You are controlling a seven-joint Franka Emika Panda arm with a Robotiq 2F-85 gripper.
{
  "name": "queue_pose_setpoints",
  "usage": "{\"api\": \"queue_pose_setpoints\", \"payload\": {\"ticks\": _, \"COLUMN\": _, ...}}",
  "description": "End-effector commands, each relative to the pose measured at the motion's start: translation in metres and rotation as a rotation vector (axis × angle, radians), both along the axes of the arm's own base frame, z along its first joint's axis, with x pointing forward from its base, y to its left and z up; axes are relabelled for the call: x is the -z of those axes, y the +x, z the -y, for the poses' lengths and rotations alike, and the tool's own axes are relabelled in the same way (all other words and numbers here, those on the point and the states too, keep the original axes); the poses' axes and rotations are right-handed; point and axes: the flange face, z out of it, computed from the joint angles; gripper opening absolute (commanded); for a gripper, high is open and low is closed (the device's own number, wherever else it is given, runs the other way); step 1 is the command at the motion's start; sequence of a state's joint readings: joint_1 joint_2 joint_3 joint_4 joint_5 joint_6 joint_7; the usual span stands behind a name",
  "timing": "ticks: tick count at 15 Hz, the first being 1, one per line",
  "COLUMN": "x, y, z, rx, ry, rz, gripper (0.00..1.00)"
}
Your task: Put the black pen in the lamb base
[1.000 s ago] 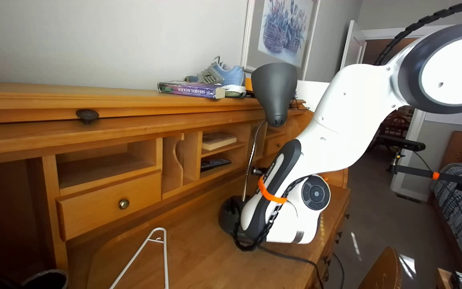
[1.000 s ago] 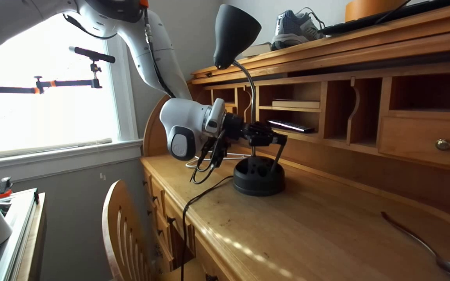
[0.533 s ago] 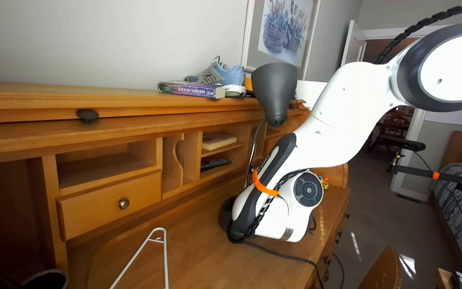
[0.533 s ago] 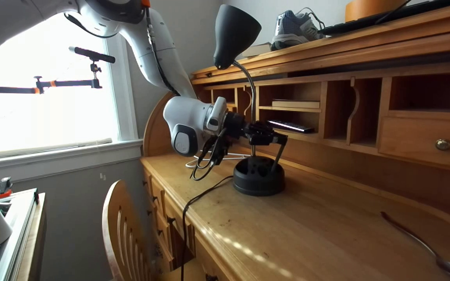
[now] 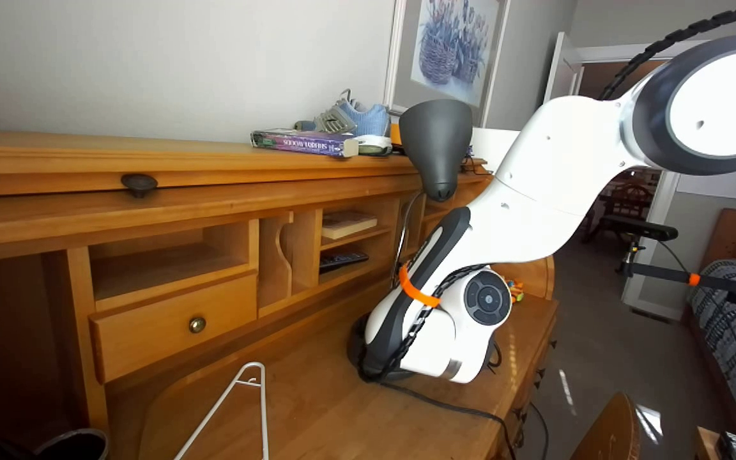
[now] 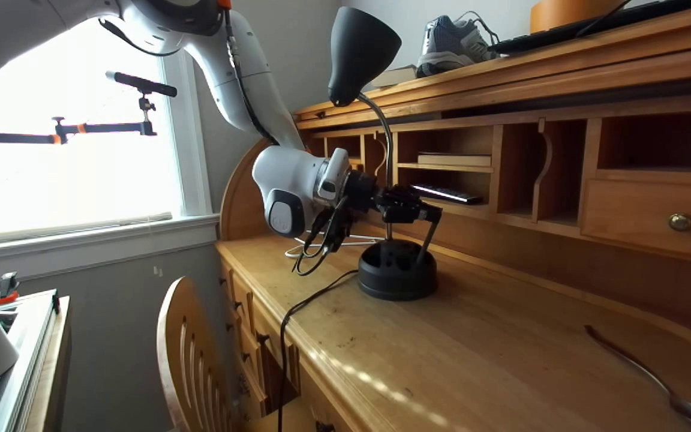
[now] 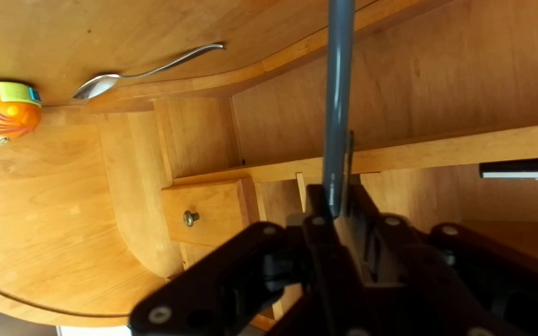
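Observation:
The lamp base (image 6: 397, 282) is a round black foot with openings in its top, standing on the desk. It is mostly hidden behind my arm in an exterior view (image 5: 356, 345). My gripper (image 6: 433, 215) is beside the lamp stem (image 6: 388, 156), just above the base. It is shut on the black pen (image 6: 429, 239), which hangs tilted, its lower end within the base's rim. How deep it sits cannot be told. In the wrist view the pen (image 7: 337, 93) stands out from between the fingertips of the gripper (image 7: 338, 198), its clip on the right side.
The lamp shade (image 6: 360, 54) hangs above my gripper. A spoon (image 7: 147, 72) and an orange toy (image 7: 10, 114) lie on the desk. A white hanger (image 5: 263, 409), the lamp cord (image 6: 315, 294) and a remote (image 6: 447, 194) in a cubby are near. A chair (image 6: 186, 348) stands in front.
My arm's wrist has shifted slightly, leftward in one view and rightward in the other, tilting a little. The fingertips, pen and lamp base are nearly where they were.

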State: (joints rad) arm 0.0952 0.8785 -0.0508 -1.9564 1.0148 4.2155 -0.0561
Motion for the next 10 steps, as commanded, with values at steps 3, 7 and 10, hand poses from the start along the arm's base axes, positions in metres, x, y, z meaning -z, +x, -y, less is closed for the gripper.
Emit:
{"api": "queue_pose_setpoints", "payload": {"ticks": 3, "x": 0.0172, "y": 0.0060, "z": -0.0136, "rx": -0.015, "ry": 0.113, "rz": -0.046, "gripper": 0.55}}
{"api": "queue_pose_setpoints", "payload": {"ticks": 7, "x": 0.0166, "y": 0.0081, "z": -0.0158, "rx": -0.026, "ry": 0.145, "rz": -0.049, "gripper": 0.86}}
{"api": "queue_pose_setpoints", "payload": {"ticks": 10, "x": 0.0105, "y": 0.0103, "z": -0.0141, "rx": -0.025, "ry": 0.157, "rz": -0.025, "gripper": 1.00}}
